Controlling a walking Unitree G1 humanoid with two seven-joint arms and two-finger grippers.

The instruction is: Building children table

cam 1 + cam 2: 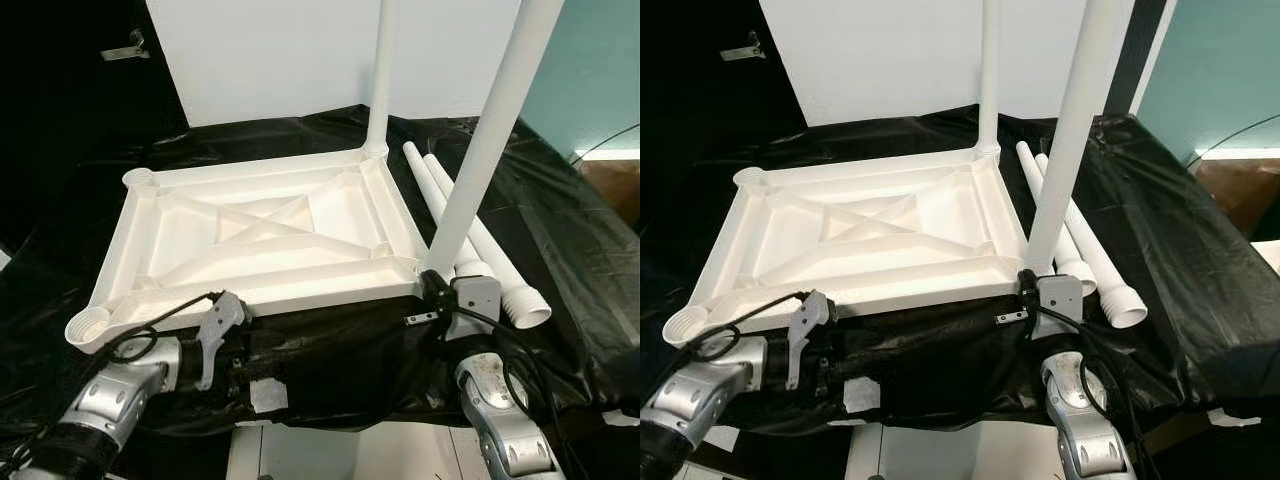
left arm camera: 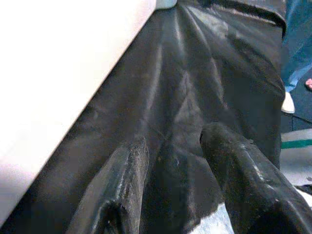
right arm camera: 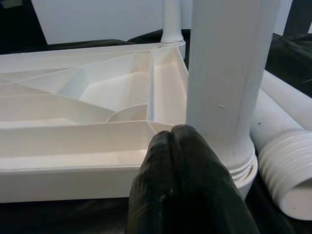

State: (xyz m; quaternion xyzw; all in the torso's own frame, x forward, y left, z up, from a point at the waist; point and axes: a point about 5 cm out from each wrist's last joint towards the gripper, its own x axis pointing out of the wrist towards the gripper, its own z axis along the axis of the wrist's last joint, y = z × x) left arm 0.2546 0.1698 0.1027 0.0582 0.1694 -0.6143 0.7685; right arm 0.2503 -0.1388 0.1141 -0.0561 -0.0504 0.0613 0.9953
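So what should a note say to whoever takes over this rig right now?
Left pincer: open, empty, over the black sheet beside the tabletop's near edge.
Right pincer: shut, pressed against the near right leg at its base.
The tabletop lies upside down.
Done: two legs upright, the far right leg and the near right one.
Left: two loose legs lie right of the tabletop; both left corner sockets are empty.

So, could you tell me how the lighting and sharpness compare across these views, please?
Left eye view: bright and sharp; the white tabletop nears overexposure against the black sheet, which shows glare creases. Left wrist view: soft, with the left gripper's fingers blurred and a washed-out white surface. Right wrist view: the right gripper's fingers are dark and out of focus, the near leg clearer.
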